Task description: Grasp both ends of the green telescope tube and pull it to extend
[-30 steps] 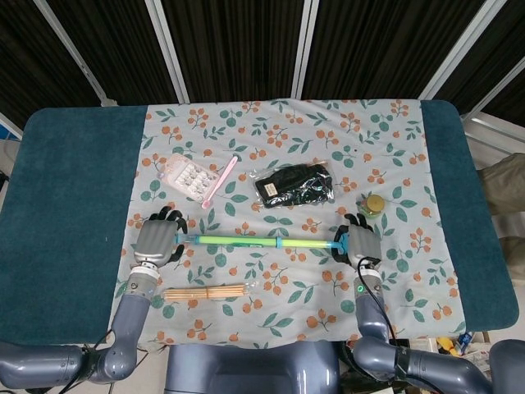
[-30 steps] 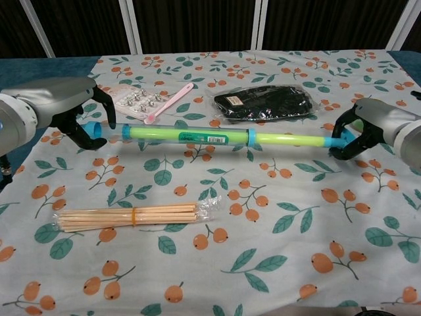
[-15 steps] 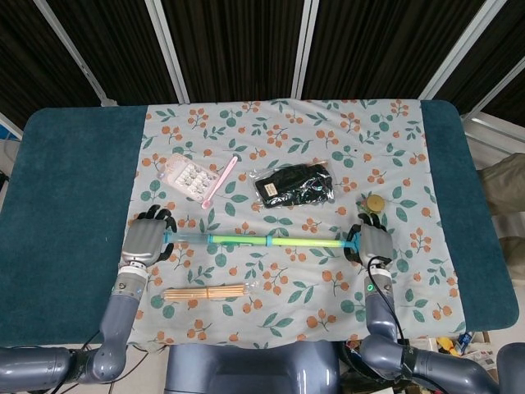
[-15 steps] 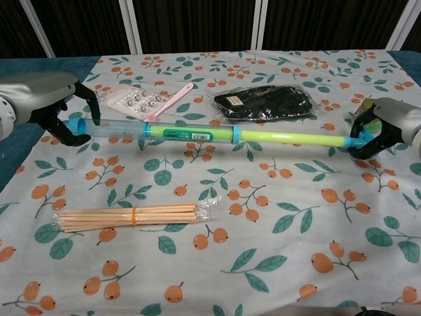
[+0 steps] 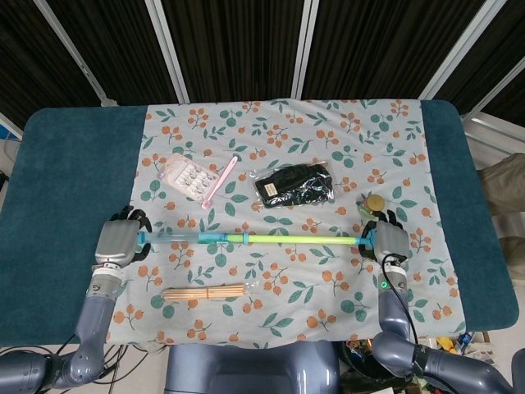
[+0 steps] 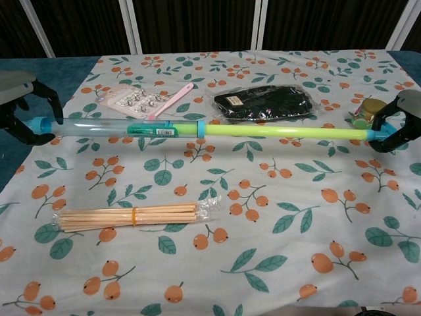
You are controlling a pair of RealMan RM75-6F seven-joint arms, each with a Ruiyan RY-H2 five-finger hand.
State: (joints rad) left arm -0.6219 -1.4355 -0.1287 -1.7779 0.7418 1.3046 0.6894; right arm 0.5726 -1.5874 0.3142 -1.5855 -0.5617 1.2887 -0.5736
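The green telescope tube [image 5: 279, 239] [image 6: 276, 131] is held stretched out just above the floral cloth, with a clear outer sleeve [image 6: 99, 127] on its left part and blue collars. My left hand [image 5: 117, 242] [image 6: 20, 105] grips its blue left end. At the other end, my right hand [image 5: 390, 240] [image 6: 400, 122] grips the blue right cap. Both hands sit low over the cloth, far apart.
A bundle of wooden sticks [image 5: 207, 292] [image 6: 131, 216] lies in front of the tube. Behind it are a pink spoon [image 5: 220, 181], a card of small items [image 5: 187, 175], a black packet [image 5: 295, 185] and a small yellow-lidded jar [image 5: 375, 203] close to my right hand.
Both hands have moved apart, the left further left and the right further right. The tube has grown longer, its green inner section sliding out of the clear sleeve.
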